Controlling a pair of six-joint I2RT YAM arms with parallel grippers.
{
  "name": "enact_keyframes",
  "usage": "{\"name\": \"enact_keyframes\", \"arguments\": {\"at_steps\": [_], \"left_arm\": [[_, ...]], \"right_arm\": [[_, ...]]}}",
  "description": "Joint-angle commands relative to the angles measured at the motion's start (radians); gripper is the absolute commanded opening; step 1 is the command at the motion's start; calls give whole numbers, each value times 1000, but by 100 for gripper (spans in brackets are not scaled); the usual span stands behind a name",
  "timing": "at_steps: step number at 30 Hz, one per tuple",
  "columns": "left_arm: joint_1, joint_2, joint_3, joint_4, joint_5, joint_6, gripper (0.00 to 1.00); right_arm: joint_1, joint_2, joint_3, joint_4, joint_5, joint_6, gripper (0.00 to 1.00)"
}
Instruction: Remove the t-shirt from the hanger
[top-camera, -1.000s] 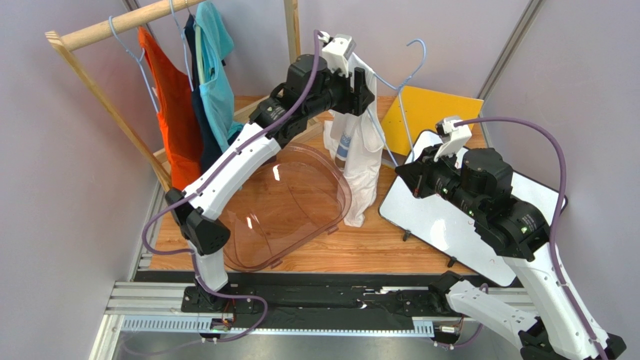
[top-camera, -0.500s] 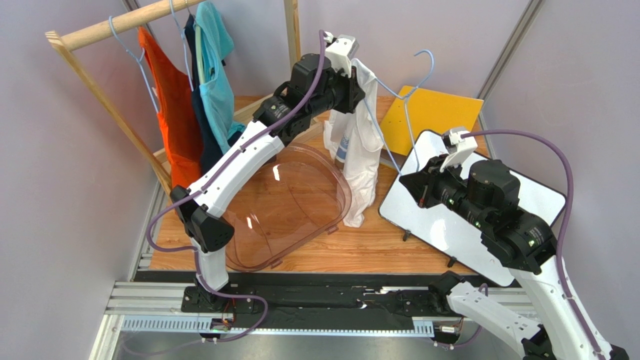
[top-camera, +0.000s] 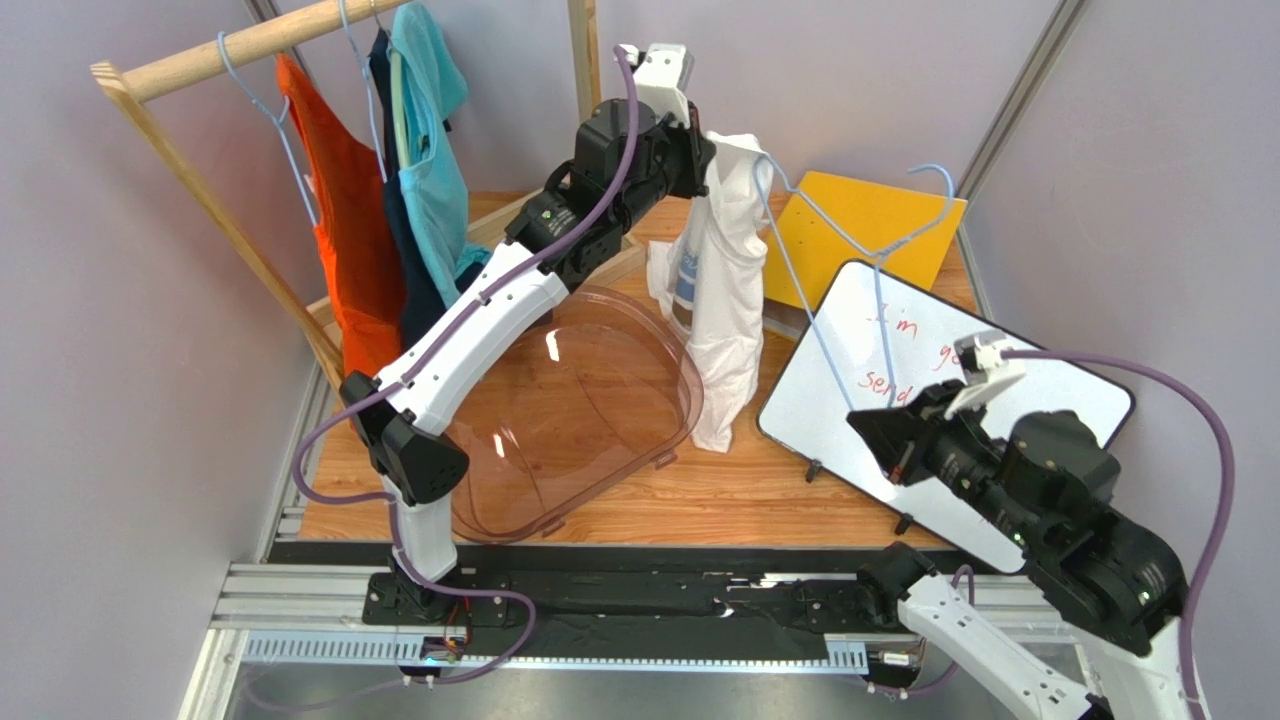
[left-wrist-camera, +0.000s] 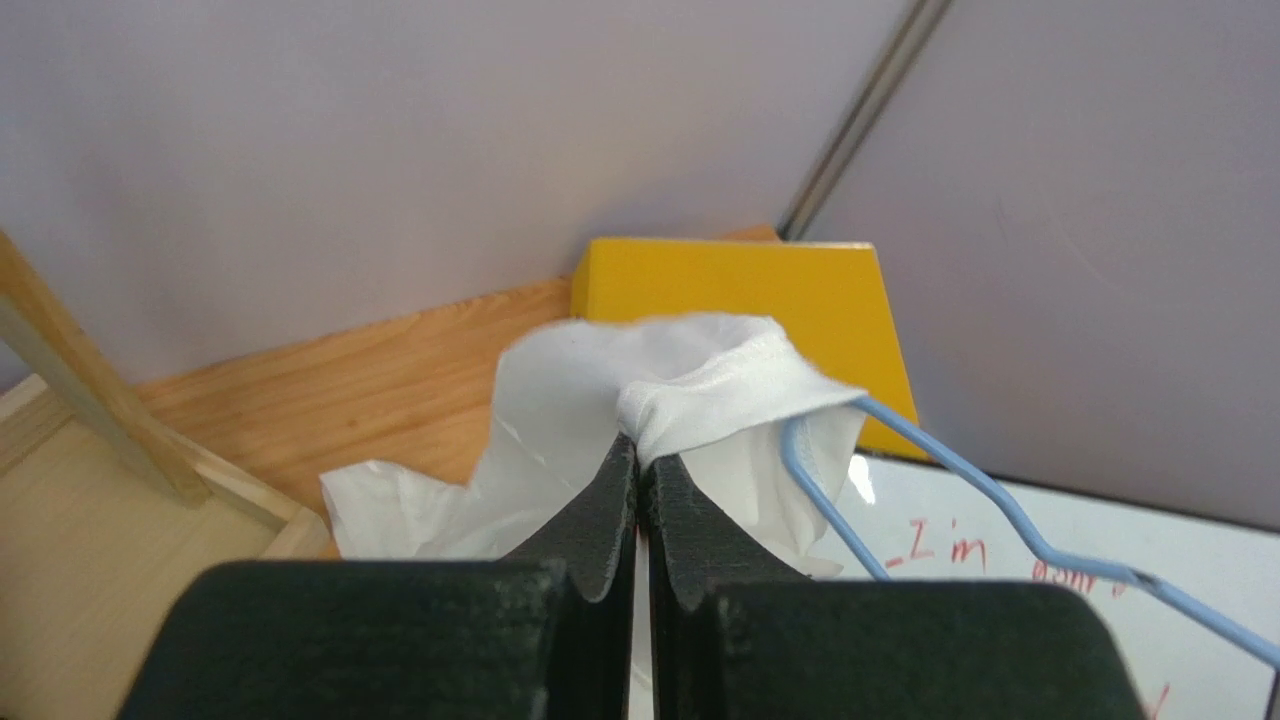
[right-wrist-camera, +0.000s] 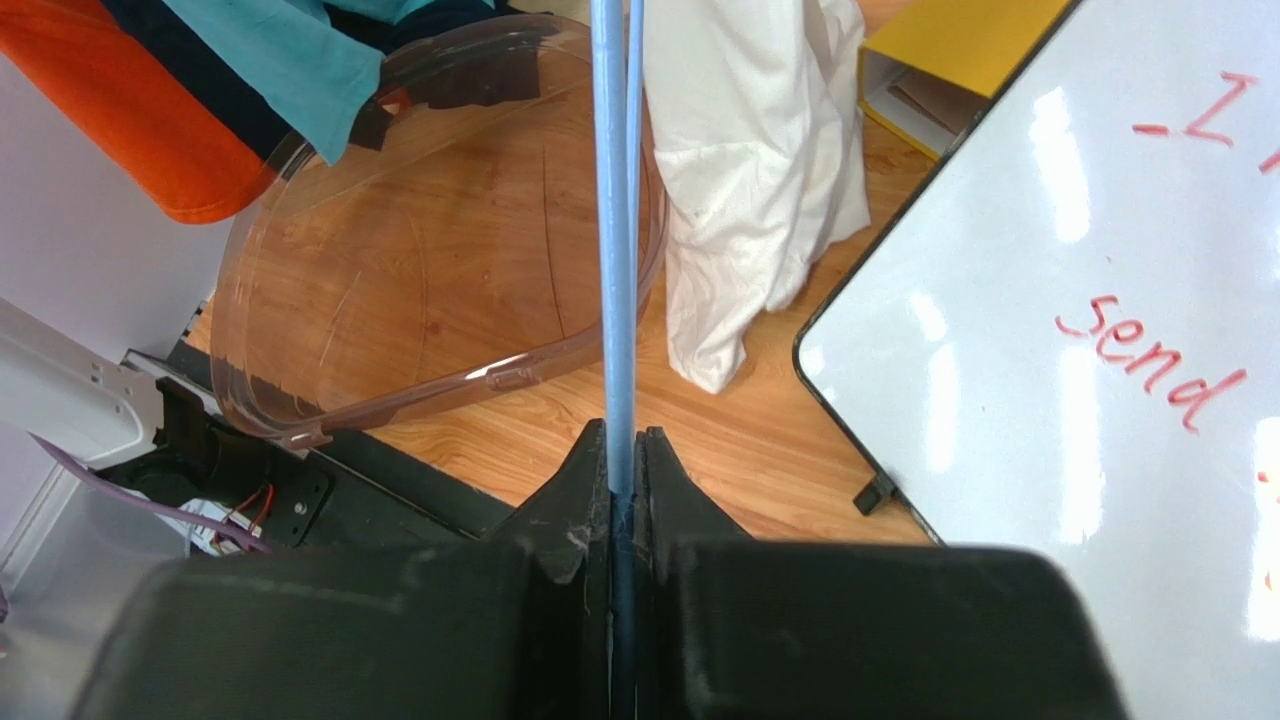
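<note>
My left gripper (top-camera: 709, 156) is raised high at the back and shut on the collar of the white t-shirt (top-camera: 723, 308), which hangs down to the table. In the left wrist view the fabric bunches at the tips of the left gripper (left-wrist-camera: 643, 447), and the t-shirt (left-wrist-camera: 684, 393) spreads behind. The blue wire hanger (top-camera: 836, 228) slants from the shirt's neck toward the near right, one end still inside the collar (left-wrist-camera: 819, 435). My right gripper (top-camera: 887, 437) is shut on its lower wire. The right wrist view shows the hanger (right-wrist-camera: 612, 225) running straight up from the closed right gripper (right-wrist-camera: 616, 440).
A wooden rack (top-camera: 226, 57) at back left carries orange (top-camera: 346, 240), navy and teal (top-camera: 436, 150) garments on hangers. A clear plastic tub (top-camera: 579, 413) lies under the left arm. A whiteboard (top-camera: 962, 405) and a yellow folder (top-camera: 857, 225) lie right of the shirt.
The left gripper closed on the shirt collar and lifted slightly. The right gripper drew back toward the near right with the hanger, pulling most of it out of the shirt.
</note>
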Motion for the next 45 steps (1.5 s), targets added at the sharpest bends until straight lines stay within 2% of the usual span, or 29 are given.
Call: {"name": "enact_keyframes", "arguments": {"at_steps": [1,3,8,11,13,16,24,28,34,38,45], "left_arm": [[18,-18,46,183,-196,-93,0],[36,-21,40,206,-187,-168,0],[55,19,81,252,-78,-204,0],[58,64,147,267,81,-196,0],[58,99,222,290,257,-193,0],[56,127,329,307,399,-201,0],[58,55,495,399,424,-122,0],[56,-19,490,421,439,-142,0],[56,-151,454,338,434,-54,0],[64,-231,444,244,361,46,0],[70,-370,249,122,299,145,0]], "right_arm": [[4,-92,51,-122,47,53,0],[5,-126,76,-171,35,69,0],[5,-194,171,-236,21,86,0],[4,-217,179,-245,71,81,0],[4,-220,179,-253,117,67,0],[4,-217,179,-259,143,53,0],[5,-217,173,-215,160,43,0],[4,-209,163,-195,159,35,0],[4,-198,140,-169,154,23,0],[5,-192,119,-146,124,27,0],[2,-180,90,-116,99,27,0]]}}
